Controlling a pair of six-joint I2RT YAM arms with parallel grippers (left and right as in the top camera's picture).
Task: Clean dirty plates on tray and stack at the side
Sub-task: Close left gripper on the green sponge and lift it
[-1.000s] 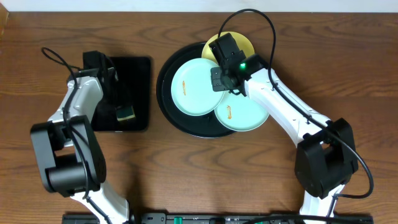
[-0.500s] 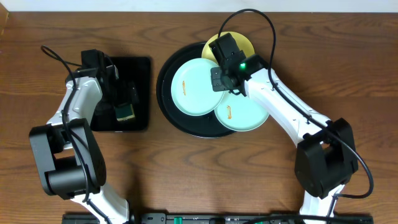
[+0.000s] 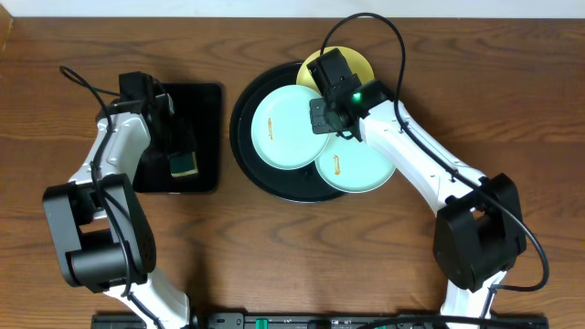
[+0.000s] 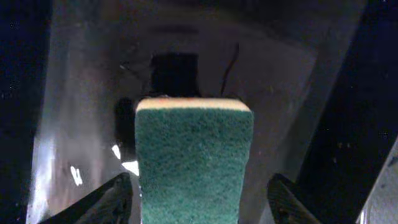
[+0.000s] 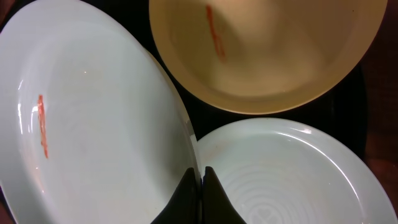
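Two dirty plates lie on the round black tray (image 3: pixel 239 137), and a third is held tilted up over it. A mint-green plate (image 3: pixel 279 132) with an orange smear is at the left, a second mint-green one (image 3: pixel 356 169) at the front right, and a pale yellow one (image 3: pixel 361 66) at the back. My right gripper (image 3: pixel 322 114) is shut on the right rim of the left mint plate (image 5: pixel 93 124), its fingertips pinching the edge (image 5: pixel 201 180). My left gripper (image 4: pixel 196 199) hangs over a green sponge (image 4: pixel 194 162) lying on the rectangular black tray (image 3: pixel 206 110). Its fingers (image 4: pixel 109 202) stand on either side of the sponge, and a gap shows on the right.
The rectangular black tray lies to the left of the round one, with a strip of bare brown table between them. In the right wrist view the yellow plate (image 5: pixel 267 56) and the second mint plate (image 5: pixel 292 180) lie close to the held rim.
The left gripper's jaws spread wider over the sponge, then came in again. The right arm and the plates have not moved.
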